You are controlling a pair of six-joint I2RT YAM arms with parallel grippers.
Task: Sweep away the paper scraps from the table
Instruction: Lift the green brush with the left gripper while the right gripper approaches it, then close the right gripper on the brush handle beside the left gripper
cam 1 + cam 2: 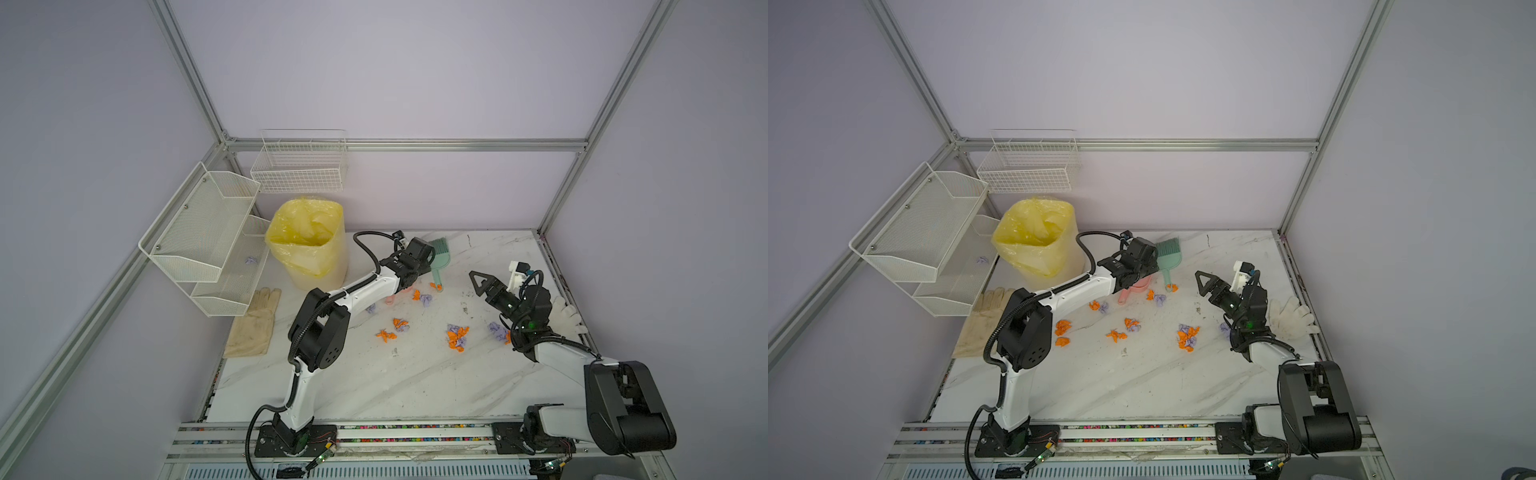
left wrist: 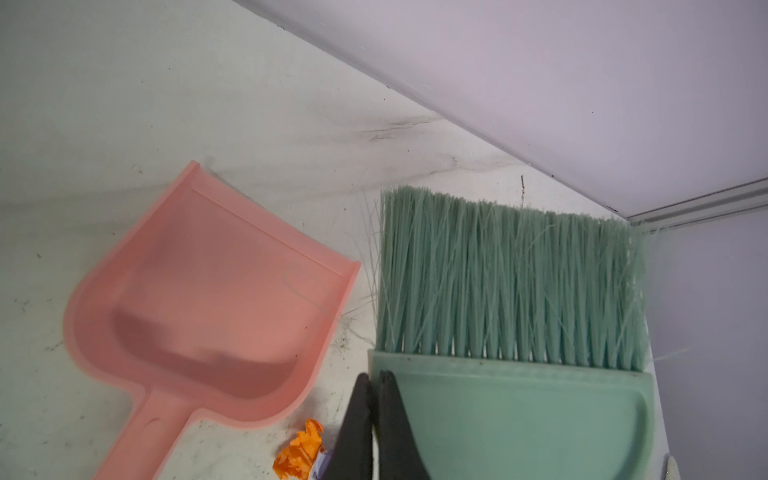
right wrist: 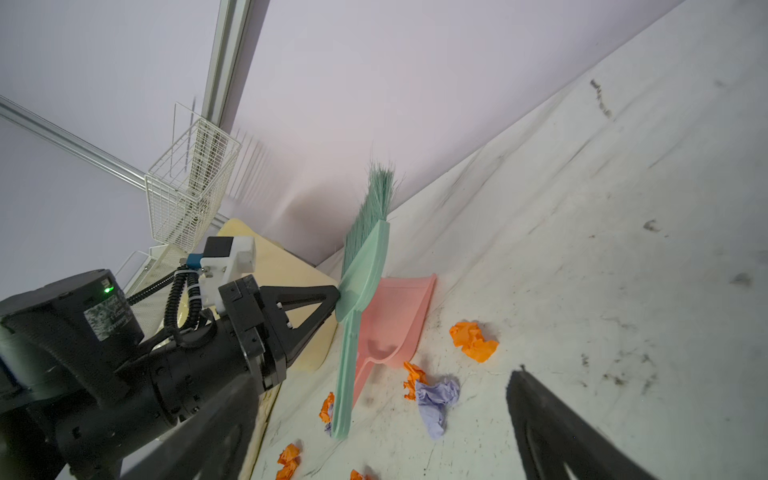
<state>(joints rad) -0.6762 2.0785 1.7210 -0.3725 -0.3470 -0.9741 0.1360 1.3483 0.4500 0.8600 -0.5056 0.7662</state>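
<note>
On the marbled desk [image 1: 374,386] the left gripper [image 3: 336,296] clamps the green brush [image 1: 439,255] by its head, handle tip down beside the pink dustpan [image 2: 208,299], likely offering it to the empty, spread right gripper [image 1: 484,286], paper scraps [image 1: 457,336] lying scattered mid-desk.

Left gripper [image 3: 337,297] pinches the green brush [image 3: 365,266] (on edge) beside pink dustpan [image 3: 399,316]

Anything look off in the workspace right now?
A lilac scrap sits inside the wire rack, away from the other scraps on the table. The left gripper pinches the green brush by its head's edge, not the handle.
</note>
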